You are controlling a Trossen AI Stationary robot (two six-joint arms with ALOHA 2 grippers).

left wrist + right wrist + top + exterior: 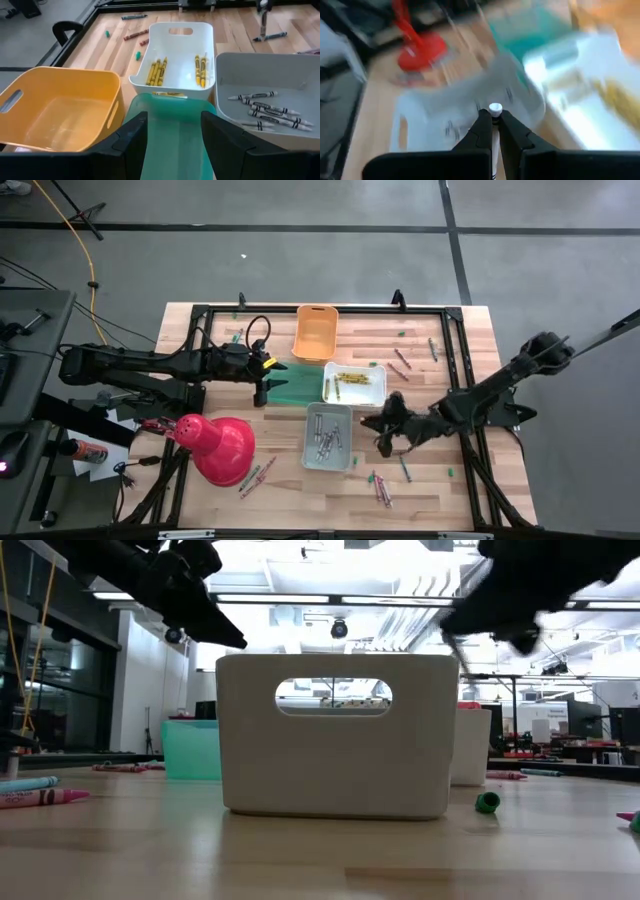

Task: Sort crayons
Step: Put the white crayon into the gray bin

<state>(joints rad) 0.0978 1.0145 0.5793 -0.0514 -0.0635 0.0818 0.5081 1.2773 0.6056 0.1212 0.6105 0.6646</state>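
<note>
A pale crayon [494,109] is clenched upright between the fingers of the right tool [385,442], which is held just beside the grey bin [328,436], above the tabletop [480,480]. The left tool [262,383] is held released over the teal bin [172,135]. Just beyond it, yellow crayons [156,71] are seen in the white bin [177,55] and grey crayons [267,111] in the grey bin; an orange bin [57,107] stands beside. More crayons [381,488] are scattered near the right tool.

Around my wooden table [430,490] lies a grey floor [330,265] crossed by dark lines. A yellow cable [72,230] trails there. Overhead, bright ceiling lights [330,602] glare; desks [590,752] stand behind.
</note>
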